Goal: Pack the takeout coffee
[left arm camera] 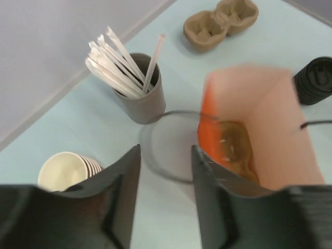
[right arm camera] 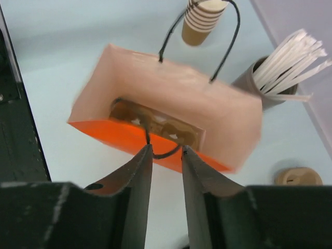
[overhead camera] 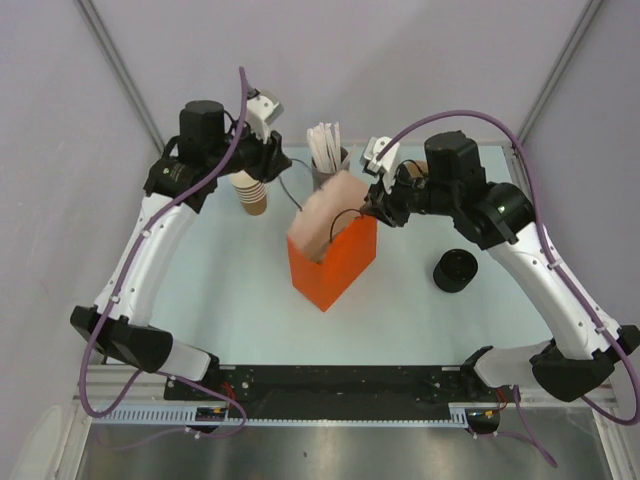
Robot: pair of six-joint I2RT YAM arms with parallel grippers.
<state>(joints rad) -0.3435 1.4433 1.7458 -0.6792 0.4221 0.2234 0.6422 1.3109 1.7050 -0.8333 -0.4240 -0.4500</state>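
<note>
The takeout coffee, a single cup, is not in view. An orange paper bag (overhead camera: 335,265) stands mid-table, mouth up and blurred in both wrist views. A brown thing (right arm camera: 155,124) lies at its bottom. My right gripper (right arm camera: 167,148) hangs over the bag's near edge with its fingers parted. The bag's black cord handle (right arm camera: 168,154) loops loosely between the tips. My left gripper (left arm camera: 166,150) is open and holds nothing. It hovers over the table between the stack of nested brown cups (left arm camera: 65,168) and the bag (left arm camera: 259,119), whose other handle arcs ahead of its tips.
A grey cup of white sticks (overhead camera: 328,168) stands behind the bag. The brown cup stack (overhead camera: 252,192) is at the back left, and black lids (overhead camera: 455,270) sit right of the bag. A brown pulp cup carrier (left arm camera: 220,23) lies at the back near the right arm.
</note>
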